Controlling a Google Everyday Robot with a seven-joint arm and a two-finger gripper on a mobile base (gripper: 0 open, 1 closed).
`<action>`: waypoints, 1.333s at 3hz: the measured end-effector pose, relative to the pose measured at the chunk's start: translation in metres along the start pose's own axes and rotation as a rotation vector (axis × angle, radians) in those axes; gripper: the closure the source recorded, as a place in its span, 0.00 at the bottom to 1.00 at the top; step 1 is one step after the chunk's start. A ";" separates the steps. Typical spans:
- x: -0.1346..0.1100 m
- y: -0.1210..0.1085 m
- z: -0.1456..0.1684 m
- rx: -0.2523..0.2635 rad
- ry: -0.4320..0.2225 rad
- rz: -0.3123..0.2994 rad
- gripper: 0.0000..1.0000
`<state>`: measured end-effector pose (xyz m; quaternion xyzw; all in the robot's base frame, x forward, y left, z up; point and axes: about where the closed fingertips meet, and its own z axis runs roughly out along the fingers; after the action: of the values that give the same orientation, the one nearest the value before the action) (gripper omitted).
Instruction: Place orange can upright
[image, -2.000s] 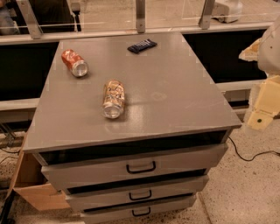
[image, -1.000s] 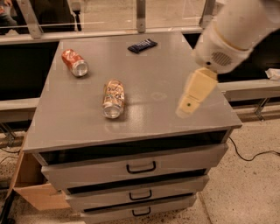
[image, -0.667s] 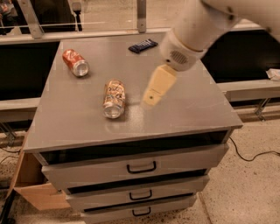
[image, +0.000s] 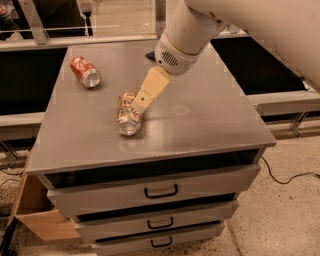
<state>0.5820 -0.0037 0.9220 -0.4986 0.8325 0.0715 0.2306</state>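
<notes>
My gripper (image: 142, 100) hovers at the toppled orange can's (image: 128, 117) far end, likely to grasp it; parted or closed, I cannot tell.

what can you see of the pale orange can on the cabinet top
The orange can is a pale golden-tan drink can with whitish and brown mottling and silver ends. It lies on its side on the grey cabinet top, one end toward the camera. The end effector is at its far end.
</notes>
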 end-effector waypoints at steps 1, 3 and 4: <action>-0.014 0.000 0.015 0.010 -0.018 0.045 0.00; -0.075 -0.007 0.061 0.165 -0.021 0.179 0.00; -0.088 -0.006 0.065 0.259 0.046 0.255 0.00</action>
<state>0.6423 0.0868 0.9052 -0.3568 0.8962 -0.0188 0.2629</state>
